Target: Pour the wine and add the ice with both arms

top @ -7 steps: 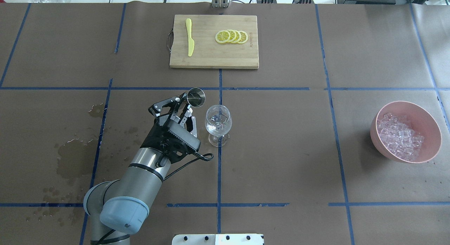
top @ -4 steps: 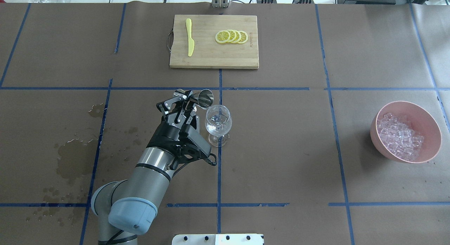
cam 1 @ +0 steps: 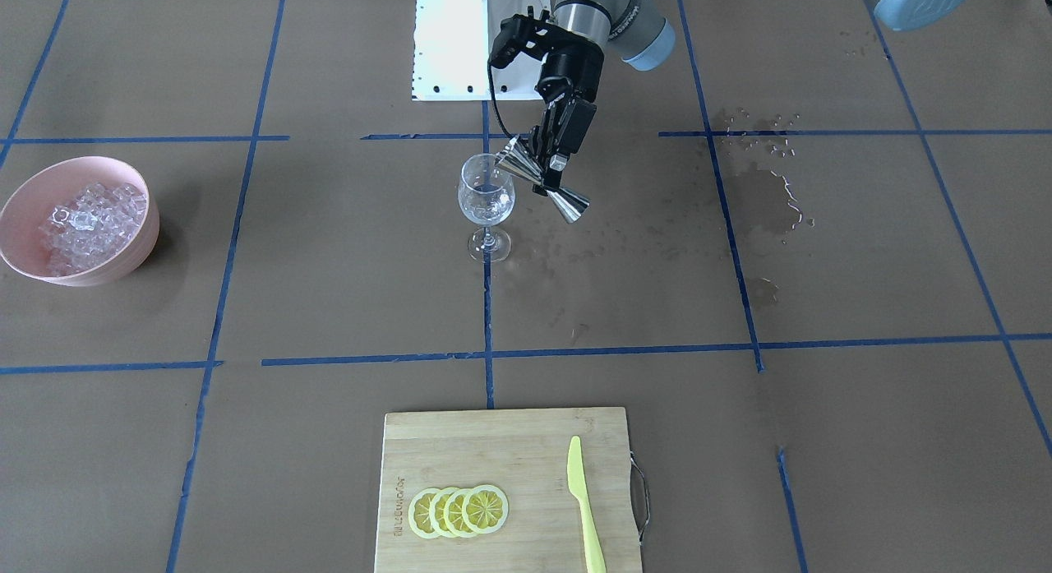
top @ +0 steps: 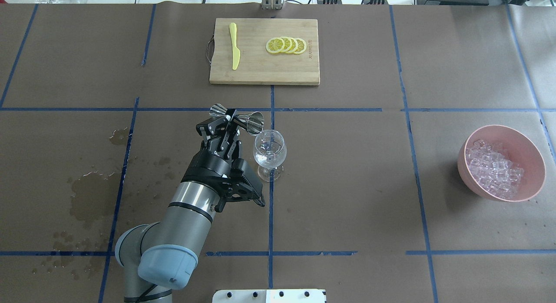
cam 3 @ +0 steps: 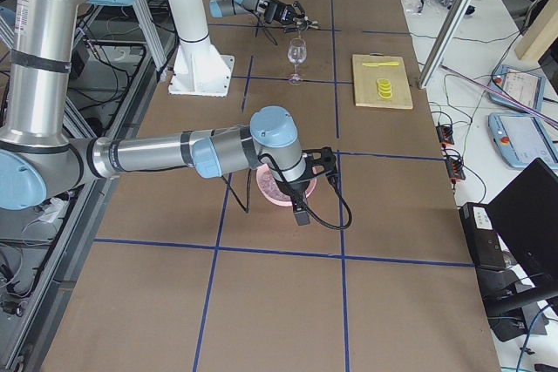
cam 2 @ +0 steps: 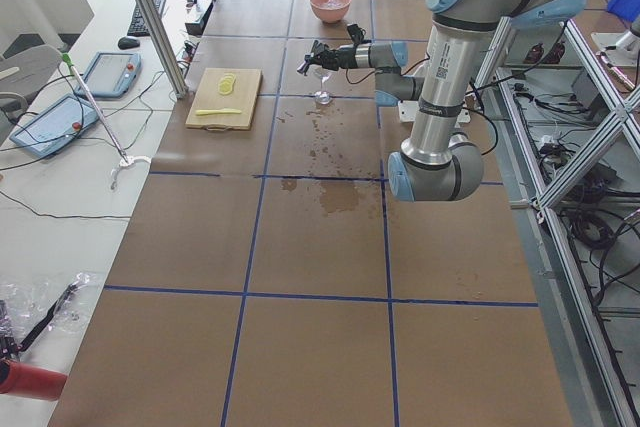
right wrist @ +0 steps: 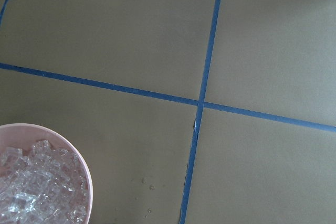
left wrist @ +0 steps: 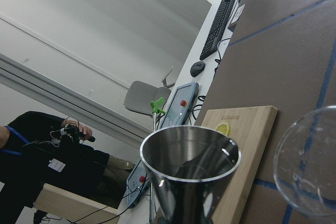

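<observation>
My left gripper (top: 231, 121) is shut on the waist of a steel jigger (top: 236, 117), held on its side. The jigger's open mouth (top: 256, 122) sits just over the rim of the clear stemmed wine glass (top: 269, 151). In the front view the jigger (cam 1: 544, 183) slants down away from the glass (cam 1: 486, 201). The ice (top: 493, 169) fills a pink bowl (top: 504, 128) at the far right. My right gripper (cam 3: 316, 165) shows only in the right side view, by the bowl; I cannot tell if it is open. The right wrist view shows ice (right wrist: 37, 192).
A bamboo cutting board (top: 260, 70) at the back holds a yellow knife (top: 234, 46) and lemon slices (top: 286, 45). Wet stains (top: 87, 194) mark the paper on the left. The white pedestal (top: 269, 295) is at the near edge.
My left gripper has rolled. The jigger tipped further onto its side, its mouth now at the glass rim. The glass has not moved.
</observation>
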`<state>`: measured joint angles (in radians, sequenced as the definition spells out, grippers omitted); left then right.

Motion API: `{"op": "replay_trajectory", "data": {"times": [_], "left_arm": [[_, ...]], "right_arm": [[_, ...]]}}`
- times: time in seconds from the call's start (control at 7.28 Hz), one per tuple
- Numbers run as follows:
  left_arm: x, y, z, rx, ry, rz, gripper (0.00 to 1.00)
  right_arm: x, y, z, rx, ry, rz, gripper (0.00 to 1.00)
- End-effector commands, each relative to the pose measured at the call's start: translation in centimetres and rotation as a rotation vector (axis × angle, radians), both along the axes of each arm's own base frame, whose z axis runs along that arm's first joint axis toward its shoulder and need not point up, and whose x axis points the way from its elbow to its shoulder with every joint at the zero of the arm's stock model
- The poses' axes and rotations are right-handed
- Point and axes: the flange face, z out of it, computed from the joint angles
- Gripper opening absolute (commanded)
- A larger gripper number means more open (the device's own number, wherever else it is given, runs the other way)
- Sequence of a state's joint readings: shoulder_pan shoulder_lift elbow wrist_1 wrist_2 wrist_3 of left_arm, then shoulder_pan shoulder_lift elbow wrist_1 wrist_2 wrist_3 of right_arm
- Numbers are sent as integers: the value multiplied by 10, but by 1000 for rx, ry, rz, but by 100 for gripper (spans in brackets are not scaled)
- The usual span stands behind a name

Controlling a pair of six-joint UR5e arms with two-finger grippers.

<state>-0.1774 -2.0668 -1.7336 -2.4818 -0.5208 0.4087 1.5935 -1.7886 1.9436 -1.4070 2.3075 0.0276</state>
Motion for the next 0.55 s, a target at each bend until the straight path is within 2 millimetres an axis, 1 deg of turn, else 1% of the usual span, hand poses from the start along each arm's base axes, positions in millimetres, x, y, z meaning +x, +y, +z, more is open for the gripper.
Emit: {"op": "replay_trajectory", "data": {"times": [0.0,0.41], "left_arm": [[0,0,-15,46,-90,-17,0],[1,-1,-14,56,-134,-36,0]], "right_arm": [[1,1,1,-3,-1,3,100],[2,1,1,-5,-3,7,100]]}}
